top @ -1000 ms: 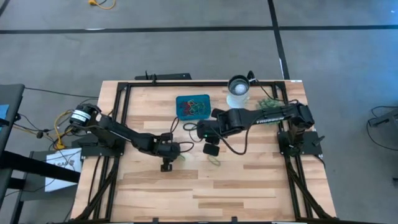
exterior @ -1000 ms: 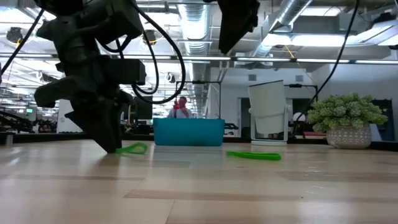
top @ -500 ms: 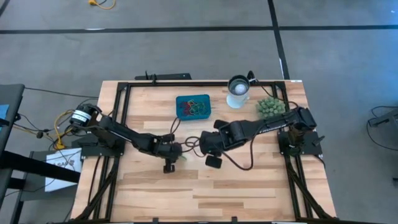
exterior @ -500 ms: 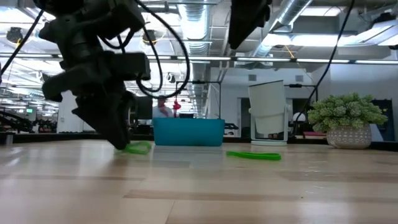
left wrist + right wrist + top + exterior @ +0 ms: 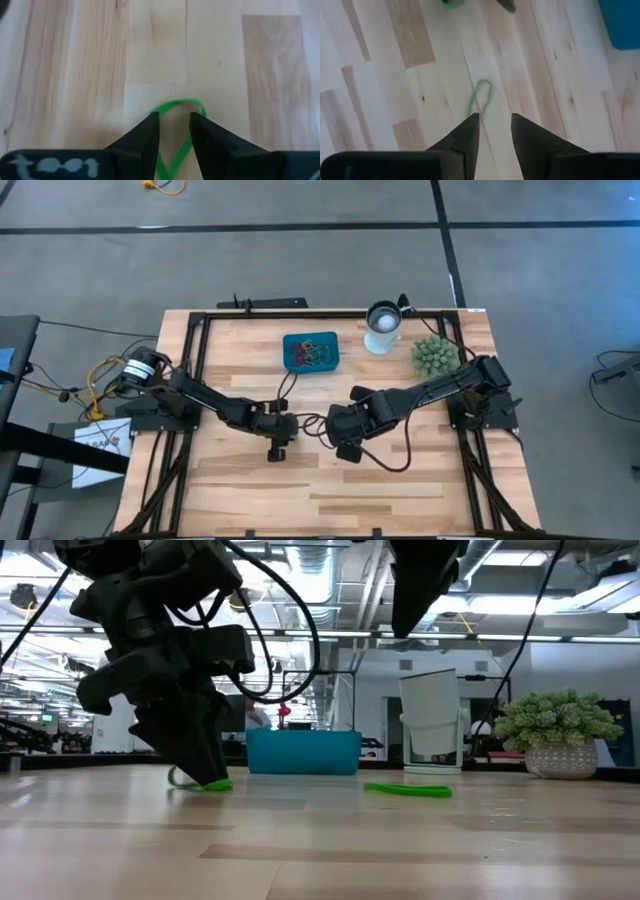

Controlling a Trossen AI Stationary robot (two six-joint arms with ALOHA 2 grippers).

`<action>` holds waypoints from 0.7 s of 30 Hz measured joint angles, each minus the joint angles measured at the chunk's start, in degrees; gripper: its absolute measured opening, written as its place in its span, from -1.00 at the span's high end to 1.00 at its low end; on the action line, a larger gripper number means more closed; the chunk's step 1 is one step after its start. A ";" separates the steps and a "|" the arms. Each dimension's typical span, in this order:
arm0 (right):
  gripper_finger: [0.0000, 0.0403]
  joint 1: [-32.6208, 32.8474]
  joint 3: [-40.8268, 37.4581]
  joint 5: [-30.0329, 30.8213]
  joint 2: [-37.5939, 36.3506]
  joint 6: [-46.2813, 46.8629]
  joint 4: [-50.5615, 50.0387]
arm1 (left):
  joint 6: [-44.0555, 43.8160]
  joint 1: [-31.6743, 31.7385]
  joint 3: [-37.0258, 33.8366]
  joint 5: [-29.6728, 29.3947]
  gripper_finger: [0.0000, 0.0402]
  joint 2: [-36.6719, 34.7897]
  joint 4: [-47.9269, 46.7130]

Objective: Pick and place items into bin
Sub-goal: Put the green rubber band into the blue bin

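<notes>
My left gripper [image 5: 174, 117] is open and low at the table's middle [image 5: 291, 426]. Its fingertips stand astride a green rubber-band loop [image 5: 177, 103] that lies flat on the wood [image 5: 218, 784]. My right gripper [image 5: 494, 117] is open and hangs well above the table [image 5: 408, 625], just right of the left one [image 5: 333, 427]. Below it lies a second, elongated green band [image 5: 480, 97], also seen in the low view [image 5: 408, 790]. The teal bin [image 5: 310, 351] holds several coloured bands and sits toward the far edge [image 5: 303, 752]. My left gripper comes down at a slant from above, with its open fingers on either side of the green band. The loop's rounded end [image 5: 186, 101] shows just past the fingertips, and one strand [image 5: 172, 160] runs back between them. I cannot tell whether the fingers touch the band.
A white-and-metal cup [image 5: 383, 327] stands right of the bin at the far edge. A spiky green plant ball [image 5: 436, 354] sits near the right arm's base. The black frame rails [image 5: 195, 360] run along the table's sides. Bare wood lies toward the near edge.
My right gripper has swung from beside the bin toward the near edge, and now hangs over the elongated green band; this uncovered the plant. My left gripper has moved slightly right and settled over its green band. The elongated band has not moved.
</notes>
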 joint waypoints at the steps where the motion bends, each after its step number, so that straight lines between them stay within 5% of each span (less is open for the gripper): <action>1: 0.47 0.11 0.01 0.00 0.00 -0.01 0.15 | 0.09 -0.06 0.02 0.10 0.48 0.84 0.90; 21: 0.47 0.33 0.04 0.04 0.00 -0.11 1.73 | 3.87 -0.12 -0.33 -2.49 0.48 -0.48 2.69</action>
